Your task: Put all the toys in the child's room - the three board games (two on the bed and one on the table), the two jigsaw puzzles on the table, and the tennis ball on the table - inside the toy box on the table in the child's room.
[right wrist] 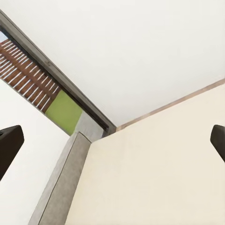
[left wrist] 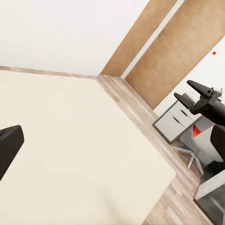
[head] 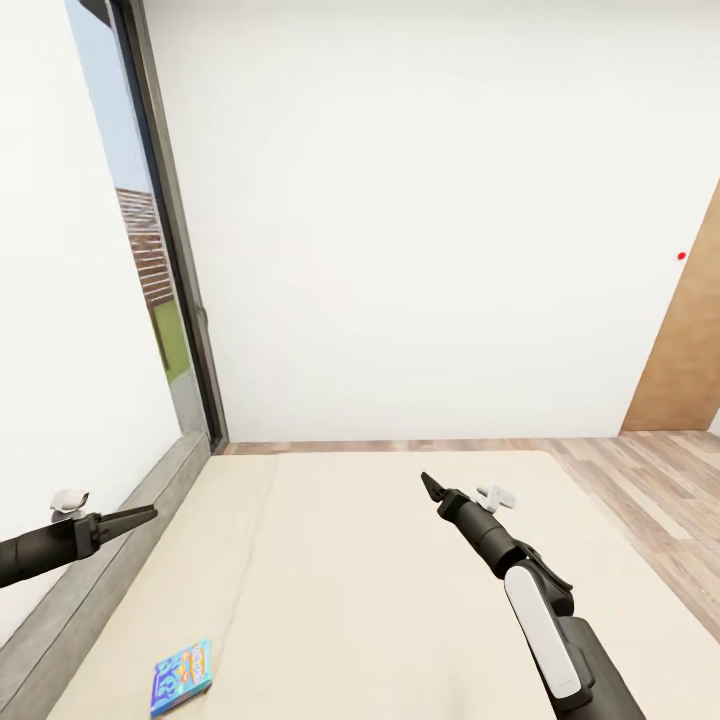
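white-walled room, cream bed [head: 380, 580] underfoot. left gripper [head: 135, 517] looks wide open, empty; one blue board game [head: 182, 677] lies flat below and just right of it, corner cropped. likely light, stiff, slick: take it by an edge. right gripper [left wrist: 192, 91] parted, empty. second game unseen.

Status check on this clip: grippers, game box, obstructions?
Right gripper open, empty, over bed. Left gripper open. One board game on bed, untouched. Nothing blocking.
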Tool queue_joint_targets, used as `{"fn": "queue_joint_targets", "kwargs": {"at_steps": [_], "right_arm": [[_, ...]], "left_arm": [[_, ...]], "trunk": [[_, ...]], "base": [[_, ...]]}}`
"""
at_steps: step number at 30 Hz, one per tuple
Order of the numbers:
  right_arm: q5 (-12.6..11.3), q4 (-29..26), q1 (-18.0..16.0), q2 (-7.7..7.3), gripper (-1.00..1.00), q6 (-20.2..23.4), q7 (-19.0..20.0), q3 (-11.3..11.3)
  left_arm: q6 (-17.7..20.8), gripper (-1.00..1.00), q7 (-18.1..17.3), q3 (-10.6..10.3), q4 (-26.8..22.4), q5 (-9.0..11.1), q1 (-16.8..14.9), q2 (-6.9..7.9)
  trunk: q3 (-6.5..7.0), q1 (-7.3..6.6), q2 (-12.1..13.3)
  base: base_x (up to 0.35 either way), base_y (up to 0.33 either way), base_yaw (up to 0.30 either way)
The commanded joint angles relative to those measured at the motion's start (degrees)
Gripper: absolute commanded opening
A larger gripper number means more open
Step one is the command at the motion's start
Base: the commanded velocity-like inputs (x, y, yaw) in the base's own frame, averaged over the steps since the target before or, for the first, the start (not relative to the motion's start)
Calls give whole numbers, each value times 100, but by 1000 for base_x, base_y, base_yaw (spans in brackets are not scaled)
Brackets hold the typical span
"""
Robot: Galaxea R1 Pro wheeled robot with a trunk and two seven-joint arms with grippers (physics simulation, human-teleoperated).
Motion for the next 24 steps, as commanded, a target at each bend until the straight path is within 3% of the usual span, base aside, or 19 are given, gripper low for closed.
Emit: {"fn": "queue_joint_targets", "kwargs": {"at_steps": [1, 14, 17, 21, 22, 24], "right_arm": [[-34, -3, -1, 2, 100, 28, 8, -7], [-34, -3, -1, 4, 100, 28, 0, -7], [-31, -3, -1, 5, 100, 28, -4, -7], [-24, -3, -1, 8, 100, 29, -18, -7], [-21, 1, -1, 11, 100, 29, -22, 4], [-20, 3, -1, 14, 100, 27, -25, 32]], "left_arm": [[61, 100, -23, 2, 2, -2, -2, 1], [76, 100, 107, -3, 6, -14, -5, -9], [93, 100, 548, -4, 14, -57, -8, -17], [128, 100, 1652, -10, 85, -148, -19, -26], [136, 100, 2205, -19, 140, -168, -27, -34], [141, 100, 2794, -27, 198, -177, -34, -42]], "trunk": [[-2, 2, -4], [-2, 2, -4], [-2, 2, -4], [-2, 2, -4], [-2, 2, -4], [-2, 2, -4]], "base": [[0, 15, 0], [0, 4, 0], [0, 0, 0], [0, 0, 0], [0, 0, 0], [0, 0, 0]]}}
